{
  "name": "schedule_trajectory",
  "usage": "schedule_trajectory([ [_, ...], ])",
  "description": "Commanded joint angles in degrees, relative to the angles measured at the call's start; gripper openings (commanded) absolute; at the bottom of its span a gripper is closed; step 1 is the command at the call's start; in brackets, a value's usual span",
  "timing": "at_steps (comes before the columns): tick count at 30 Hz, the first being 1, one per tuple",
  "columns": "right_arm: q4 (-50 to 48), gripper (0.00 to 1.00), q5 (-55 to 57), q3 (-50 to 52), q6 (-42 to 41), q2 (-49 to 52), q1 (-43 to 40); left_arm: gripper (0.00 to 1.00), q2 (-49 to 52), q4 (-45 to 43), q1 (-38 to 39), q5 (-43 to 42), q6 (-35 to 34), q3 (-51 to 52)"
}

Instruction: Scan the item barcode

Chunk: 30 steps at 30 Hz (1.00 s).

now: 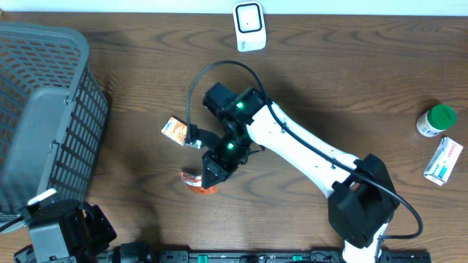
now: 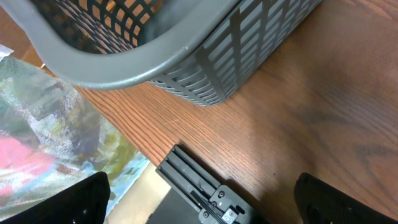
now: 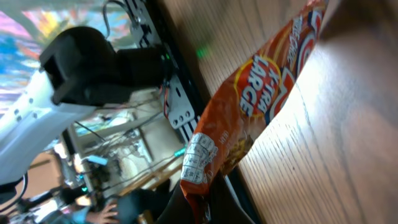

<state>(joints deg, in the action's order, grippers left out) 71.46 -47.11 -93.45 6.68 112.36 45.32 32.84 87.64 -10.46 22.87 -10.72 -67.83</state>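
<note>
An orange snack bag (image 3: pixel 261 93) with "X-TRA LARGE" print stretches up from my right gripper (image 3: pixel 202 208), which is shut on the bag's lower end, just below a white printed panel (image 3: pixel 200 158). From overhead, the right gripper (image 1: pixel 210 174) points toward the front edge, and only a bit of the orange bag (image 1: pixel 197 183) shows beside it. A white scanner (image 1: pixel 248 26) stands at the table's far edge. My left gripper (image 2: pixel 202 204) is open and holds nothing, low at the front left corner beside the basket.
A grey mesh basket (image 1: pixel 44 109) fills the left side, close above the left gripper in the left wrist view (image 2: pixel 186 56). A small orange-and-white packet (image 1: pixel 175 130) lies beside the right wrist. A green-capped bottle (image 1: pixel 436 120) and a white-blue box (image 1: pixel 444 161) sit far right.
</note>
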Motion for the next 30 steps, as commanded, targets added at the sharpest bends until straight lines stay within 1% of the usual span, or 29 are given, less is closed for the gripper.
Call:
schedule_trajectory([
  [1, -2.54, 0.01, -5.92, 5.88, 1.36, 0.59, -1.57, 0.95, -0.20, 0.11, -0.24, 0.76, -0.50, -0.09],
  [6, -4.44, 0.01, -3.89, 10.62, 1.33, 0.59, -5.09, 0.95, -0.20, 0.11, -0.24, 0.76, -0.50, -0.09],
  [9, -4.39, 0.01, 3.69, 11.39, 0.68, 0.59, -8.04, 0.95, -0.20, 0.13, -0.24, 0.76, -0.50, -0.09],
  [11, -4.17, 0.01, 10.40, 11.56, -1.53, 0.59, -10.91, 0.95, -0.20, 0.11, -0.24, 0.76, -0.50, -0.09],
  [13, -3.89, 0.03, 12.48, 11.56, -1.95, 0.59, -12.57, 0.95, -0.20, 0.11, -0.24, 0.76, -0.50, -0.09],
  [15, -3.52, 0.20, 14.47, 11.56, -1.95, 0.59, -14.03, 0.95, -0.20, 0.11, -0.24, 0.76, -0.50, -0.09],
  [16, -3.21, 0.40, 15.58, 11.56, -1.95, 0.59, -14.51, 0.95, -0.20, 0.11, -0.24, 0.76, -0.50, -0.09],
  [17, -2.80, 0.56, 16.63, 11.56, -1.92, 0.59, -14.88, 0.95, -0.20, 0.13, -0.24, 0.76, -0.50, -0.09],
  [18, -2.12, 0.70, 18.29, 11.56, -1.90, 0.59, -15.15, 0.95, -0.20, 0.11, -0.24, 0.76, -0.50, -0.09],
  [19, -1.95, 0.79, 19.28, 11.56, -1.90, 0.59, -15.15, 0.95, -0.20, 0.11, -0.24, 0.76, -0.50, -0.09],
  [20, -1.86, 0.91, 20.13, 11.56, -1.88, 0.59, -15.12, 0.95, -0.20, 0.13, -0.24, 0.76, -0.50, -0.09],
  [21, -1.95, 0.98, 20.90, 11.56, -1.86, 0.59, -15.12, 0.95, -0.20, 0.11, -0.24, 0.76, -0.50, -0.09],
  [26, -2.56, 0.99, 22.21, 11.45, 1.36, 0.57, -14.91, 0.95, -0.20, 0.13, -0.24, 0.76, -0.50, -0.09],
  [30, -5.84, 0.99, 21.99, 11.45, 8.63, 0.59, -14.88, 0.95, -0.20, 0.11, -0.24, 0.76, -0.50, -0.09],
])
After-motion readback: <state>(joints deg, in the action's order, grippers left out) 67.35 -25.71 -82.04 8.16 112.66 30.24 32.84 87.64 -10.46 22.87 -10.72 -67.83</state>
